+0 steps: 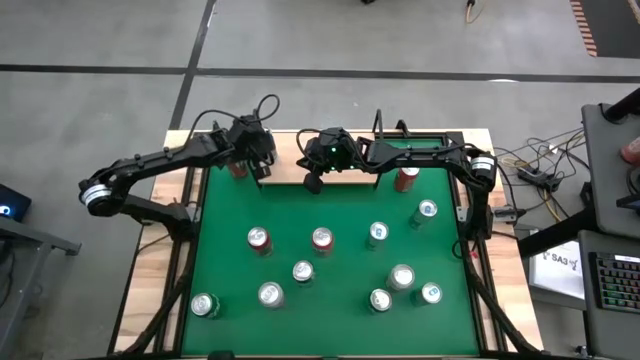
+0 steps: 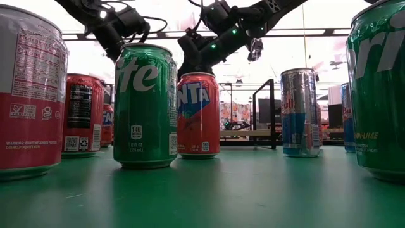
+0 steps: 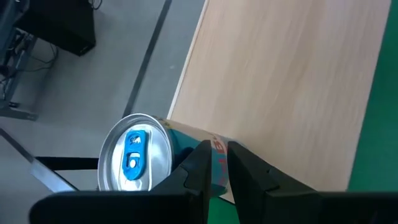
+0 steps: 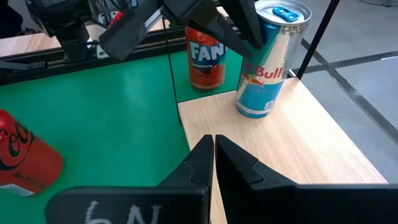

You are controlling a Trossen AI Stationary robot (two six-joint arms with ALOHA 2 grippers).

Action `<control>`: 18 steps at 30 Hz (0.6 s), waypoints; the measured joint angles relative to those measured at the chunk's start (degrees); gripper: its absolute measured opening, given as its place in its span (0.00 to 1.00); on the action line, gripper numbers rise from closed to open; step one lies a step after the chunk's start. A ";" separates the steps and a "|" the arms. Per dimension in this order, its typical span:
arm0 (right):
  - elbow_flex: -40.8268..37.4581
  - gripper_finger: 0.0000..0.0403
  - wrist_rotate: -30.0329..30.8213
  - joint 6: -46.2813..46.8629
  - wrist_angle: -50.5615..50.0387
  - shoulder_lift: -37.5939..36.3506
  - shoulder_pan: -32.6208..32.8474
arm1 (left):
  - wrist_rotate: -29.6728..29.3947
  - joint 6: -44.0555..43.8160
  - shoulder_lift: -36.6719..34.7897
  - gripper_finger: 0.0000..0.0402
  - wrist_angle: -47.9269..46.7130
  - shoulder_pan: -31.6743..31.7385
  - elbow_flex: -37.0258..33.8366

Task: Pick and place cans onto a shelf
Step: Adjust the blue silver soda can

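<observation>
A silver-and-blue can [image 3: 134,158] stands upright on a corner of the light-wood shelf [image 3: 280,81] at the table's far left. My left gripper [image 3: 214,165] slants down beside the can's upper side, its fingers nearly together. In the right wrist view its dark fingers [image 4: 245,28] overlap the same can [image 4: 270,68] near the rim. My right gripper [image 4: 213,149] hangs shut above the shelf board [image 4: 298,143], facing that can. A red Fanta can [image 4: 206,62] stands on the green table behind a black wire upright [image 4: 171,62]. My left gripper's fingers [image 4: 249,34] lie close against the silver-and-blue can's upper side [image 4: 261,43], slanting down from the table's left. Whether they touch it I cannot tell. The can stands upright on the shelf corner.
Several more cans stand spread over the green table [image 1: 340,200], among them a red one [image 1: 259,240], another red one [image 1: 406,178] by the right arm, and a Coca-Cola can [image 4: 25,155]. The shelf board [image 1: 288,160] lies along the far edge.
</observation>
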 joint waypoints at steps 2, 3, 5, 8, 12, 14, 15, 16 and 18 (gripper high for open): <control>0.00 0.02 0.00 0.01 0.00 0.00 0.00 | 0.00 0.38 0.00 0.09 0.84 0.18 -0.01; 0.00 0.02 -0.01 0.01 0.00 0.00 0.00 | 0.00 0.65 0.00 0.09 1.39 0.26 -0.01; 0.00 0.02 0.00 0.01 -0.01 0.00 0.00 | 0.00 1.25 0.00 0.09 2.28 0.39 0.00; 0.00 0.02 0.00 0.01 0.00 0.00 0.00 | 0.00 2.21 0.00 0.09 2.98 0.43 0.00; 0.00 0.02 0.00 0.43 -0.02 0.00 0.00 | 0.00 2.58 0.00 0.09 3.43 0.97 0.00; 0.00 0.02 -0.01 0.43 0.00 0.00 0.00 | 0.00 2.57 0.00 0.09 3.66 1.14 0.00; 0.00 0.02 0.00 0.44 0.00 0.00 0.00 | 0.00 2.52 0.00 0.09 3.66 1.13 0.00; 0.00 0.02 0.00 0.44 0.00 0.00 0.00 | 0.00 2.38 0.00 0.09 3.66 1.13 0.00; 0.00 0.02 0.00 0.45 0.01 0.00 0.00 | 0.07 1.64 -0.07 0.09 3.64 0.99 0.00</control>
